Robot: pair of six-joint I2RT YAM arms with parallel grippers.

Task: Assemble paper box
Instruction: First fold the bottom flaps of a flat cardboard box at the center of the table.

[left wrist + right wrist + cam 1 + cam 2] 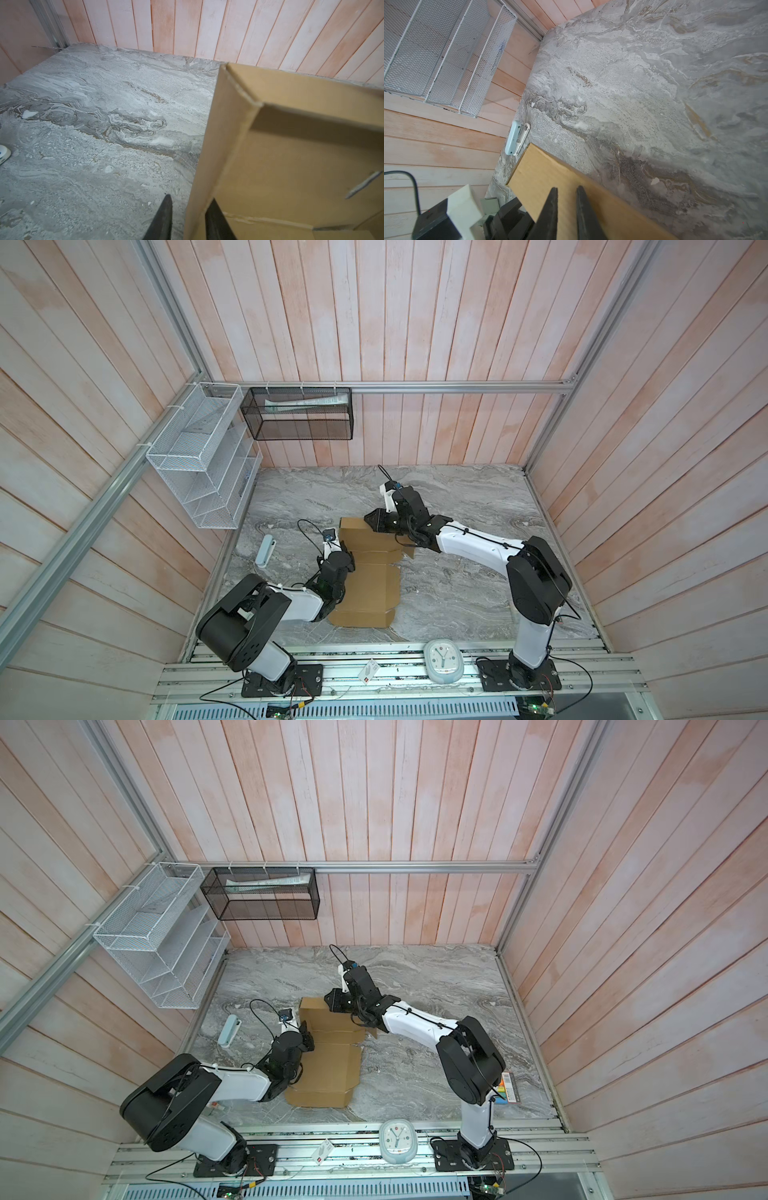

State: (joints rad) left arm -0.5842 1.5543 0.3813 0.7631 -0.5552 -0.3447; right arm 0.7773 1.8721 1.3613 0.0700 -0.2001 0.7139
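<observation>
Left gripper (190, 197) astride a raised side wall of the paper box (291, 166), jaws apart, not clamped.
Box lies part-folded on the grey marble table (457, 593), between the two arms, far flap standing. Right gripper (567, 187) rests against that flap, jaws a sliver apart; whether it pinches cardboard, cannot tell.
</observation>
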